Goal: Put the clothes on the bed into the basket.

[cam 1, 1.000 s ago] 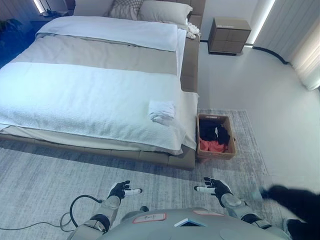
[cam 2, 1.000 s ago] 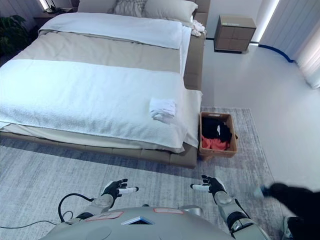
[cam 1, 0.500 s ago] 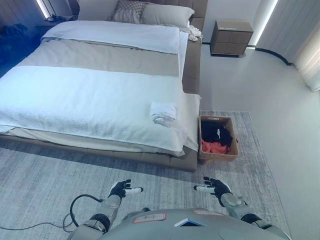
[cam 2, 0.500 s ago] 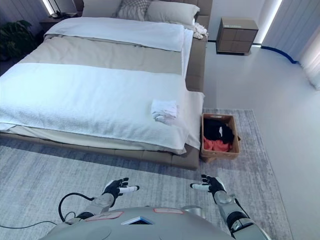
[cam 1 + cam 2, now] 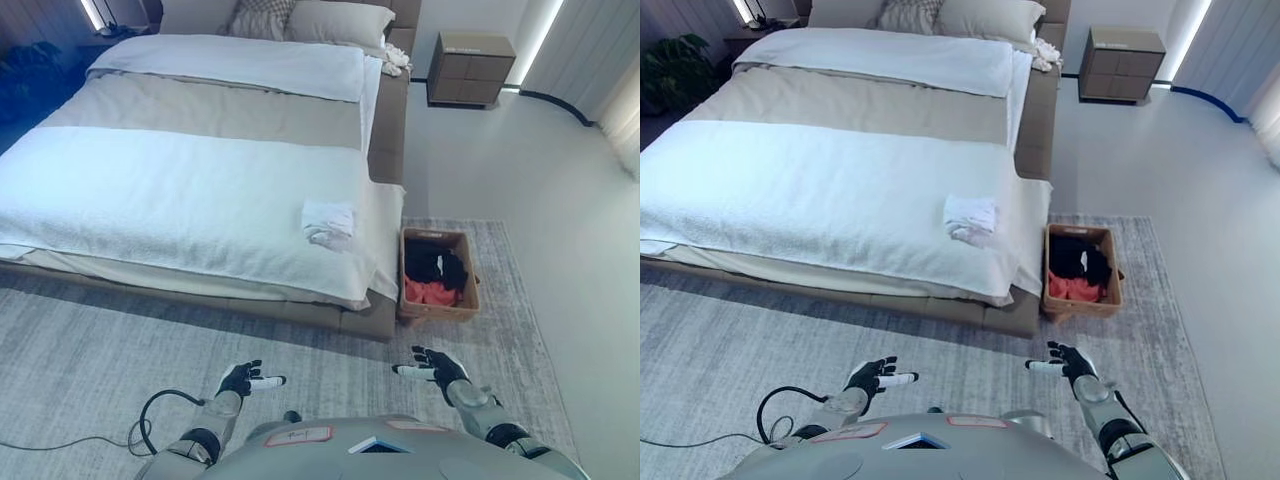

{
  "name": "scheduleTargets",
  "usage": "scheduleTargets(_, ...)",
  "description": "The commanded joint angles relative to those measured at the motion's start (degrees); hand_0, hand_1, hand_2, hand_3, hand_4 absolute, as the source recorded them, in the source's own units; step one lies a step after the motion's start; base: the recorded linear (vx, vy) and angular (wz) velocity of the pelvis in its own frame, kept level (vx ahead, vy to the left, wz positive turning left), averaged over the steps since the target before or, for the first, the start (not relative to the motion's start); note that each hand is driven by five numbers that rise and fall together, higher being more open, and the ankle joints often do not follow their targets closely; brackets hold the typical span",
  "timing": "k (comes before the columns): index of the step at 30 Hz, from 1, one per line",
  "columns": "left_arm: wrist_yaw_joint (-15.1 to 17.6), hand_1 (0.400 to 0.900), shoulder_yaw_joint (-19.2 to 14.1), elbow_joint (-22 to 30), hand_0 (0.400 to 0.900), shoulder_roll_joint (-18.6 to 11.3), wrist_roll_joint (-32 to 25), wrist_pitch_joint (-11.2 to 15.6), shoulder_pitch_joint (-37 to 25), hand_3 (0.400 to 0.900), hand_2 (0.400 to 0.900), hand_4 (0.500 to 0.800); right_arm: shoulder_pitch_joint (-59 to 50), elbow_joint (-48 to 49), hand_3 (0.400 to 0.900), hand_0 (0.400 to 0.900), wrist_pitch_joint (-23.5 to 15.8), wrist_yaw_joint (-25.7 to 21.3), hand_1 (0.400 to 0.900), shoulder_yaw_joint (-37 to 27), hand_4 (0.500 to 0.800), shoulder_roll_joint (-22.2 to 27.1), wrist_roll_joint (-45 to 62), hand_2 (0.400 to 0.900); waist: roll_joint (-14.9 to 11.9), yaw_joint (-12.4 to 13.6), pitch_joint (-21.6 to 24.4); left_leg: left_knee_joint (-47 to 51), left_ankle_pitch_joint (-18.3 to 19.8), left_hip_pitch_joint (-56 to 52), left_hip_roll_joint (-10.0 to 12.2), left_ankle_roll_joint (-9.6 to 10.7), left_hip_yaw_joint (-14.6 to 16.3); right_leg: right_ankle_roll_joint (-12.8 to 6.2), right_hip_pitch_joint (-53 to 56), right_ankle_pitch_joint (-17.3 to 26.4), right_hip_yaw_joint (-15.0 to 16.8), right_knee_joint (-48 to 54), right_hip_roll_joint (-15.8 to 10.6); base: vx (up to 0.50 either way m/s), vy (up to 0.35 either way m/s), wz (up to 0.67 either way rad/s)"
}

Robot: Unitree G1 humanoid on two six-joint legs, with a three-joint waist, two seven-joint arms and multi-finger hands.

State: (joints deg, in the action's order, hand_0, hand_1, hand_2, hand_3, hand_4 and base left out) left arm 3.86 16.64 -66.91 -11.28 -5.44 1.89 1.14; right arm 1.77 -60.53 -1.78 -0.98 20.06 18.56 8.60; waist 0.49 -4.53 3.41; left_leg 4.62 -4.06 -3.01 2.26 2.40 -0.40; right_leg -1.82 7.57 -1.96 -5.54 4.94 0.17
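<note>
While both hands hover low over the rug, the left hand [image 5: 240,379] and right hand [image 5: 436,366] spread their fingers, holding nothing. A white cloth [image 5: 328,221] lies folded near the bed's [image 5: 180,190] right edge. The basket [image 5: 439,313] beside it holds dark and pink clothes, their shapes unclear.

Far ahead of my fingers the bed [image 5: 200,180] runs off the picture's left edge and its pillows [image 5: 330,20] are cut by the top edge, so I cannot see its head end whole. In the basket [image 5: 1083,305], ahead of my right hand [image 5: 436,364], the dark and pink clothes [image 5: 432,275] lie heaped so I cannot tell the pieces apart, and the white folded cloth [image 5: 328,220] on the bed is too small to name as a garment
</note>
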Motion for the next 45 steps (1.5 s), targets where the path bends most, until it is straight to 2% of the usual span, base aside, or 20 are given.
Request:
scheduleTargets(1,1.33,0.900,-1.41,-0.47,0.900,-1.92,-2.83,2.41,-5.14,0.900,0.900,0.800,-5.57,2.52,0.900,0.900,-4.00,-1.95,0.900,1.01,0.800,1.34,0.80,0.900,-4.41,0.83,-1.11,-6.08,5.35,2.66,0.60,1.54,0.78,-0.07,-3.56,-0.25,2.43,-0.95,-0.78,-0.02,-0.129,-0.02)
scheduleTargets(4,1.56,0.900,-1.35,0.33,0.900,-1.75,-3.71,2.74,-5.97,0.900,0.900,0.800,-6.16,4.19,0.900,0.900,-4.39,-2.48,0.900,1.19,0.800,2.09,0.97,0.900,-5.31,1.26,-3.74,-17.83,6.90,8.79,-0.77,2.04,0.70,0.51,-3.68,-0.03,2.24,-1.05,-0.91,-0.06,-0.112,0.03)
scheduleTargets(6,1.99,0.900,-1.00,1.46,0.900,-1.55,-4.57,3.20,-6.66,0.900,0.900,0.800,-6.51,5.24,0.900,0.900,-4.53,-2.76,0.900,1.07,0.800,2.86,1.23,0.900,-5.46,1.77,-5.87,-23.88,5.18,12.39,-2.07,2.07,-0.44,0.90,-2.73,0.19,1.67,-0.62,-0.93,-0.03,-0.063,0.02)
scheduleTargets(10,3.79,0.900,-2.78,2.17,0.900,-1.39,-8.27,3.99,-7.37,0.900,0.900,0.800,-7.75,5.69,0.900,0.900,-4.91,-4.48,0.900,0.61,0.800,3.54,1.73,0.900,-5.29,2.29,-6.77,-20.17,3.46,18.33,-3.69,1.20,-0.40,0.57,-2.30,0.28,1.28,-0.06,-1.04,0.08,-0.003,-0.04)
scheduleTargets(13,5.29,0.900,-3.62,1.47,0.900,-1.14,-9.77,4.34,-7.73,0.900,0.900,0.800,-8.54,6.42,0.900,0.900,-5.20,-5.33,0.900,1.08,0.800,3.57,1.66,0.900,-4.76,2.59,-7.12,-10.22,-1.77,19.46,-1.23,1.29,-0.63,0.24,-2.41,0.13,2.03,-0.03,-0.11,0.16,0.041,-0.19)
scheduleTargets(16,6.56,0.900,-3.24,1.42,0.900,-0.33,-11.12,4.87,-8.70,0.900,0.900,0.800,-10.94,6.64,0.900,0.900,-5.52,-6.55,0.900,2.13,0.800,3.86,1.67,0.900,-3.26,2.87,-7.94,0.22,-6.08,22.74,1.00,3.00,0.04,-0.33,-1.85,-1.27,2.82,0.06,0.71,0.17,0.102,-0.17)
scheduleTargets(20,7.42,0.900,-3.80,2.06,0.900,-0.03,-12.26,5.14,-8.88,0.900,0.900,0.800,-13.17,8.73,0.900,0.900,-5.64,-6.75,0.900,3.58,0.800,4.22,1.08,0.900,-1.92,4.15,-7.38,0.38,-8.82,23.62,4.06,4.76,4.12,-0.74,1.78,-3.37,6.16,0.06,0.74,0.32,0.186,-0.48)
scheduleTargets(23,8.14,0.900,-4.52,2.31,0.900,-0.12,-13.65,5.34,-9.11,0.900,0.900,0.800,-13.05,11.38,0.900,0.900,-5.59,-7.03,0.900,3.20,0.800,4.38,0.45,0.900,-2.02,4.42,-5.32,0.38,-11.21,21.84,3.58,4.00,6.16,-1.99,5.96,-5.69,5.97,0.06,-2.33,0.51,0.330,-0.22)
scheduleTargets(26,7.70,0.900,-3.46,2.09,0.900,-1.56,-12.12,4.97,-9.94,0.900,0.900,0.800,-11.65,9.63,0.900,0.900,-5.45,-6.97,0.900,2.86,0.800,2.53,0.58,0.900,-4.40,4.67,-2.55,-0.48,-8.70,19.15,1.09,1.15,7.68,-4.29,4.68,-4.54,5.83,-9.04,-6.49,0.56,0.293,-0.03)
scheduleTargets(30,6.68,0.900,-2.53,4.69,0.900,-3.70,-11.32,4.34,-10.34,0.900,0.900,0.800,-10.85,8.59,0.900,0.900,-5.22,-6.30,0.900,2.97,0.800,0.11,1.90,0.900,-5.86,4.84,-2.87,-2.36,-3.86,16.86,-2.15,-3.23,7.92,-4.78,-6.72,11.11,6.25,-32.22,-8.95,0.33,0.267,0.10)
scheduleTargets(32,6.52,0.900,-2.52,4.81,0.900,-4.49,-11.07,4.05,-11.14,0.900,0.900,0.800,-11.60,8.47,0.900,0.900,-5.06,-6.70,0.900,3.21,0.800,-0.55,1.59,0.900,-5.56,4.65,-4.87,-2.31,-1.66,13.90,-3.95,-5.12,7.98,-4.04,-10.93,13.21,2.49,-41.17,-10.56,0.27,0.309,0.08)
scheduleTargets(33,6.47,0.900,-2.43,5.15,0.900,-4.89,-10.84,3.87,-11.25,0.900,0.900,0.800,-11.90,8.40,0.900,0.900,-5.00,-7.04,0.900,3.48,0.800,-0.46,0.91,0.900,-5.25,4.69,-5.37,-1.92,-1.10,12.65,-4.40,-5.58,7.38,-3.78,-12.79,11.86,0.96,-43.26,-11.36,0.36,0.276,0.04)
scheduleTargets(34,6.73,0.900,-2.23,5.11,0.900,-5.34,-10.72,3.76,-11.49,0.900,0.900,0.800,-12.94,8.40,0.900,0.900,-4.73,-7.94,0.900,3.97,0.800,-0.24,-0.17,0.900,-5.39,4.78,-6.17,-0.56,-0.06,10.06,-5.27,-5.54,6.81,-3.73,-14.45,8.52,-0.86,-43.06,-12.51,0.39,0.187,0.03)
scheduleTargets(35,7.42,0.900,-2.44,3.80,0.900,-5.64,-10.99,3.67,-13.01,0.900,0.900,0.800,-16.20,10.33,0.900,0.900,-4.39,-9.93,0.900,4.65,0.800,1.03,-2.60,0.900,-4.25,4.92,-7.28,0.14,-0.23,8.74,-4.20,-5.23,6.34,-2.09,-17.87,3.89,-3.68,-38.46,-11.21,0.30,0.112,0.01)
scheduleTargets(37,7.62,0.900,-2.29,4.07,0.900,-5.77,-10.95,3.85,-13.42,0.900,0.900,0.800,-17.81,11.84,0.900,0.900,-4.14,-11.25,0.900,4.66,0.800,2.21,-4.53,0.900,-3.78,4.76,-8.24,0.38,0.13,7.96,-4.18,-4.81,5.75,-1.90,-18.61,1.53,-4.98,-34.82,-10.91,0.17,0.025,0.09)
scheduleTargets(40,8.20,0.900,-1.29,3.43,0.900,-5.47,-9.56,4.13,-14.76,0.900,0.900,0.800,-23.38,12.34,0.900,0.900,-2.72,-14.51,0.900,5.30,0.800,5.21,-10.71,0.900,-3.30,4.43,-9.45,0.38,1.49,7.43,-3.59,-3.57,4.32,-3.37,-19.54,3.18,-4.68,-20.47,-11.97,0.24,-0.081,0.31)
scheduleTargets(41,8.60,0.900,-1.11,3.28,0.900,-5.57,-9.41,4.37,-15.69,0.900,0.900,0.800,-25.38,12.72,0.900,0.900,-2.00,-16.17,0.900,5.13,0.800,6.81,-13.25,0.900,-3.77,3.77,-10.02,0.38,2.54,6.86,-3.60,-2.65,3.23,-5.32,-20.86,7.57,-0.12,-10.41,-11.87,0.22,-0.154,0.40)
scheduleTargets(42,8.60,0.900,-1.11,3.27,0.900,-5.57,-9.41,4.37,-15.70,0.900,0.900,0.800,-25.39,12.72,0.900,0.900,-2.00,-16.17,0.900,5.12,0.800,6.82,-13.25,0.900,-3.77,3.82,-9.91,0.38,2.51,6.98,-3.59,-2.66,3.29,-5.32,-20.94,7.73,-0.08,-10.23,-11.84,0.23,-0.174,0.61)
scheduleTargets(44,8.69,0.900,-0.71,3.94,0.900,-5.69,-9.97,4.69,-16.69,0.900,0.900,0.800,-26.11,13.72,0.900,0.900,-1.17,-17.38,0.900,4.32,0.800,8.55,-14.93,0.900,-4.47,2.79,-10.60,0.38,3.11,6.87,-3.28,-1.67,1.57,-7.23,-23.28,12.35,6.46,-5.44,-12.09,0.16,-0.182,0.70)
scheduleTargets(45,8.84,0.900,-0.42,4.02,0.900,-5.64,-10.04,4.61,-17.44,0.900,0.900,0.800,-26.63,13.95,0.900,0.900,-0.48,-17.73,0.900,4.32,0.800,9.11,-15.82,0.900,-4.94,2.77,-10.87,0.38,3.26,6.85,-3.16,-1.35,0.58,-7.82,-23.60,13.49,6.81,-4.94,-12.33,0.18,-0.241,0.92)
